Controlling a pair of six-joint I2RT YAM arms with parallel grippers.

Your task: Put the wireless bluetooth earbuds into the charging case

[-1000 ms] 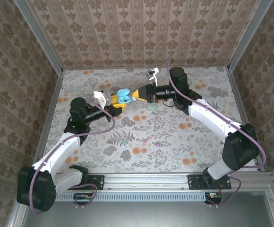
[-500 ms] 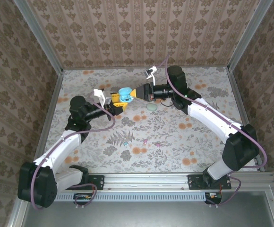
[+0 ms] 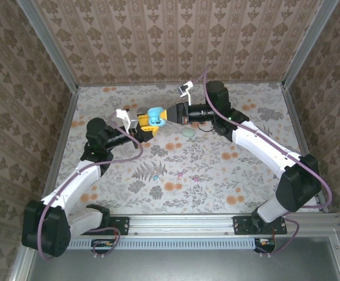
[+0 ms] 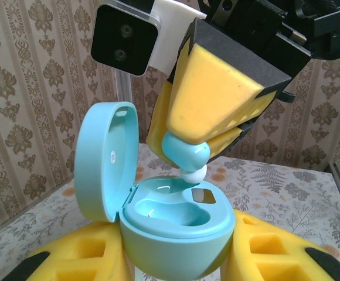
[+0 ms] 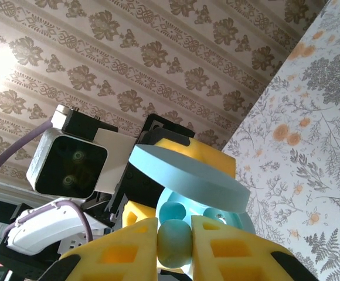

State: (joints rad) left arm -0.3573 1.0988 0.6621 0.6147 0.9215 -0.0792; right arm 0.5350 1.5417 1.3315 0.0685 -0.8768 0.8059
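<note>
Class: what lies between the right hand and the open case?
A teal earbud, pinched in the right hand, its white tip just above the case; the left wrist view shows it.

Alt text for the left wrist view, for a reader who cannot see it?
From above, the right gripper pinches a teal earbud, its white tip poised at the open charging case. The left gripper clamps the pale blue case between its yellow fingers, lid hinged open to the left.
</note>
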